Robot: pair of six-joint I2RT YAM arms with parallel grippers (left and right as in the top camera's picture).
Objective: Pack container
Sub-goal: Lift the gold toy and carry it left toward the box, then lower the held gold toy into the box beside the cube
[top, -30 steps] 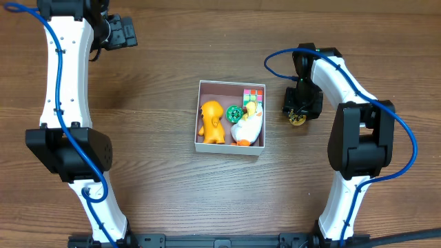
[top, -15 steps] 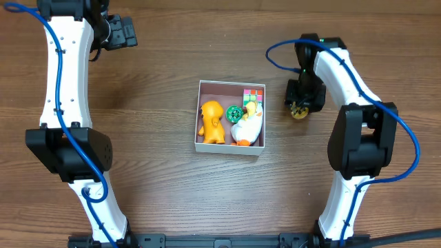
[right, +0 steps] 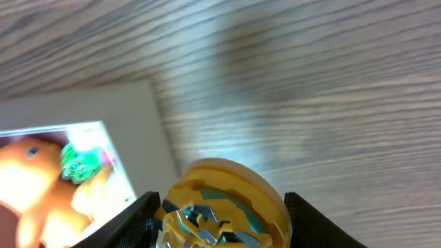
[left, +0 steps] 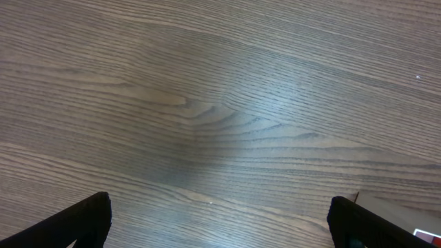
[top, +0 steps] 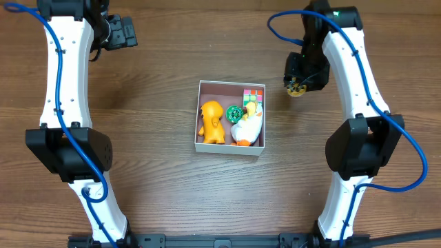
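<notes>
The container point(top: 207, 86) sits mid-table, a white-walled square box holding an orange figure point(top: 211, 121), a green round toy point(top: 234, 114), a white and yellow duck toy point(top: 247, 126) and a colourful cube point(top: 253, 95). My right gripper point(top: 298, 86) is shut on a yellow spinning-top toy point(right: 224, 207) and holds it above the table, right of the container's back right corner. The container's wall point(right: 138, 131) shows at the left of the right wrist view. My left gripper point(top: 122, 33) is open and empty at the far left back; its fingertips point(left: 86, 220) frame bare wood.
Blue cables run along both arms. The wooden table point(top: 138, 172) surrounds the container. The right arm's base point(top: 286, 240) stands at the right, the left arm's base point(top: 69, 151) at the left.
My right gripper has lifted the yellow spinning-top toy and carried it toward the back of the table. The left arm has not moved.
</notes>
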